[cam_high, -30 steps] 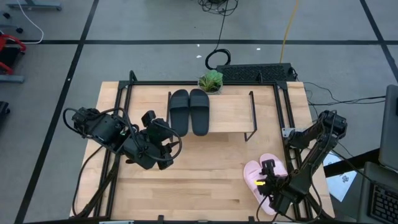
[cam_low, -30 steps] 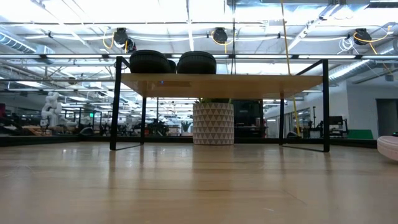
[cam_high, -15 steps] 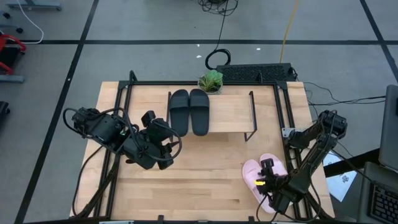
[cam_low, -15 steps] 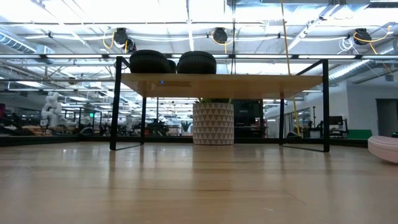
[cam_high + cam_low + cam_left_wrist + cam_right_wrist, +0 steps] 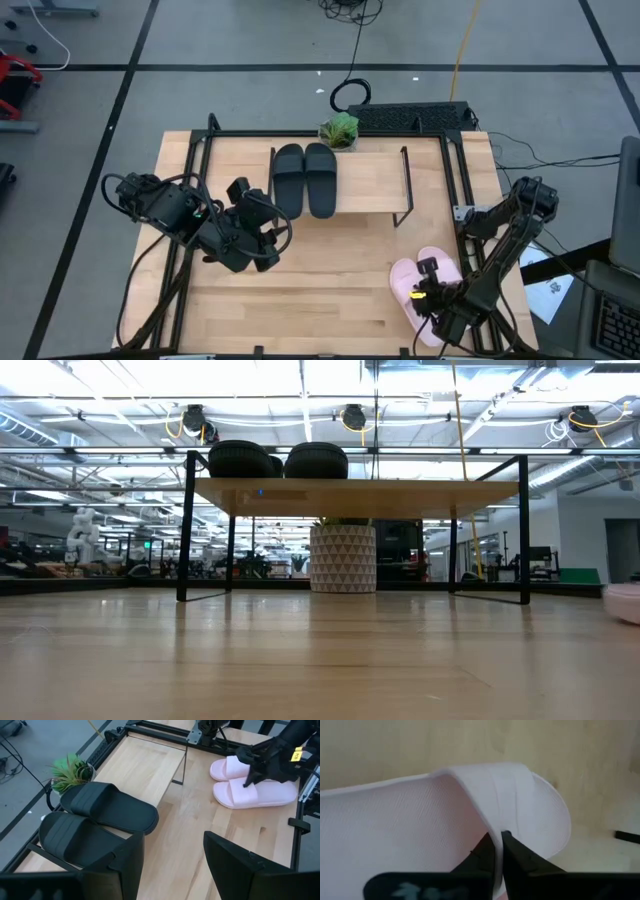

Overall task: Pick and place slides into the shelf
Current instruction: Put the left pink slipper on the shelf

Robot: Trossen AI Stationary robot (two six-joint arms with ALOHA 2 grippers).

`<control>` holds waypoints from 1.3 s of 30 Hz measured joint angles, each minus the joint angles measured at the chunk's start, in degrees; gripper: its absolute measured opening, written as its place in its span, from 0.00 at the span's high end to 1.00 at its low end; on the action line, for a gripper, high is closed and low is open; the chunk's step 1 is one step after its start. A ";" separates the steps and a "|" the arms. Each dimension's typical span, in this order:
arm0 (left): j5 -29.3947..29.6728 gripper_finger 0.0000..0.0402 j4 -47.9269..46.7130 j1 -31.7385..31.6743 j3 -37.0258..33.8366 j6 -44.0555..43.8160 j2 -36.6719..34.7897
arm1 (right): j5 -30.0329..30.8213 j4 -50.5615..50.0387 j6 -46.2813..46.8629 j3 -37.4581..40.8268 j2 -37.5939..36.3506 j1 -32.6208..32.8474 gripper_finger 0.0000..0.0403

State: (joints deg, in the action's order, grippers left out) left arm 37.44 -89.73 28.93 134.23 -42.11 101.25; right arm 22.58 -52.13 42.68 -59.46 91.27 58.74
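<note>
Two black slides point(image 5: 305, 178) lie side by side on the shelf's plank top point(image 5: 370, 180), soles down; the low view shows them point(image 5: 278, 460) on the shelf point(image 5: 355, 490). Two pink slides point(image 5: 425, 290) lie on the table at the near right, also visible in the left wrist view point(image 5: 250, 785). My right gripper point(image 5: 428, 285) is down on them, shut on a strap point(image 5: 485, 795). My left gripper point(image 5: 268, 238) hovers open to the left of the shelf, its fingers point(image 5: 127, 865) pointing toward the black slides point(image 5: 95, 820). My right gripper pinches the edge of a pink slide's strap point(image 5: 496, 826) between its two fingers point(image 5: 485, 852), which stand almost together with the thin strap edge running in between them. They come at it slanting down from above. The slide's sole rests on the table.
A potted plant point(image 5: 339, 130) stands at the table's far edge behind the shelf, seen under it in the low view point(image 5: 343, 558). The shelf's right half point(image 5: 375, 185) is bare plank. Black frame rails point(image 5: 455, 170) run along the table's sides.
My right gripper has shut on the pink slide's strap while staying over the near right corner. The pink slide at the low view's right edge has shifted a little. My left arm has kept still.
</note>
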 joint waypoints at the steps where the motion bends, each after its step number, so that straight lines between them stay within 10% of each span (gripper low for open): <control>1: 0.10 0.49 0.00 -0.01 0.00 0.00 -0.01 | -0.23 0.03 -0.14 -0.64 -0.33 -0.11 0.99; 9: 0.60 0.49 -0.04 0.00 0.00 1.08 0.00 | 1.57 -1.92 -2.47 -10.09 -6.69 -1.79 0.99; 19: 1.68 0.49 -0.24 -0.01 0.00 4.22 0.00 | 20.60 -1.71 -16.35 -24.86 -13.36 -8.01 1.00; 39: 5.73 0.49 -0.28 -2.12 0.00 16.25 -5.42 | 23.94 12.07 -45.05 -25.54 -12.91 -44.46 1.00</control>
State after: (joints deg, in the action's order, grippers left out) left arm 43.16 -90.02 26.80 134.23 -25.85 95.83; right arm 46.51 -40.07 -2.36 -85.00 78.37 14.28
